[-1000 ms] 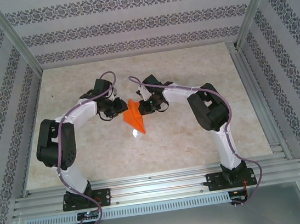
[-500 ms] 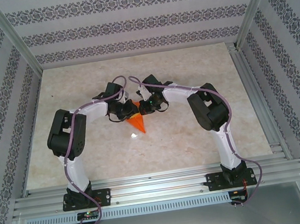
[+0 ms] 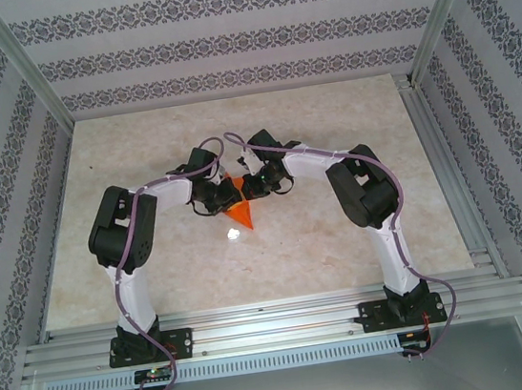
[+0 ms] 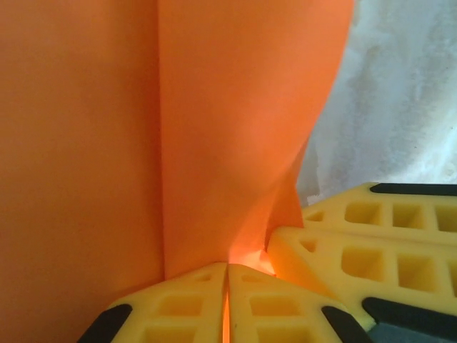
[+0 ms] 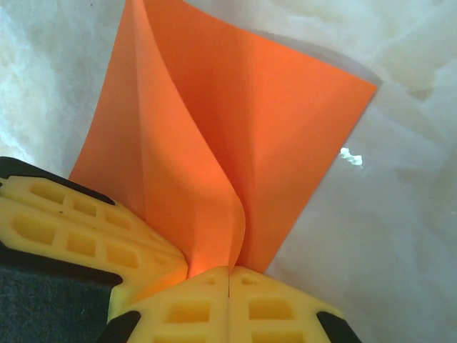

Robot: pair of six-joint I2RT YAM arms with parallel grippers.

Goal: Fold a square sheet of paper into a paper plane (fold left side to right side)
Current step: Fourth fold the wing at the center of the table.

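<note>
The square sheet of paper (image 3: 241,219) is bright orange and folded to a point that aims at the near edge. My left gripper (image 3: 226,192) and right gripper (image 3: 249,186) meet tip to tip at its middle. In the left wrist view my left gripper (image 4: 227,275) is shut on the sheet (image 4: 235,107), a thin orange edge showing between its yellow pads; the right gripper's fingers (image 4: 371,243) press in beside it. In the right wrist view my right gripper (image 5: 228,275) is shut on a raised flap of the sheet (image 5: 271,121), with the left gripper's fingers (image 5: 78,221) alongside.
The pale marbled table (image 3: 329,128) is bordered by an aluminium rail (image 3: 450,170) on the right and patterned walls at the back and sides. A small white speck (image 3: 234,236) lies just left of the paper's point.
My left arm swung right to the paper and its jaws closed on the sheet next to the right gripper. The orange shape seen from above grew narrower. The right arm held still.
</note>
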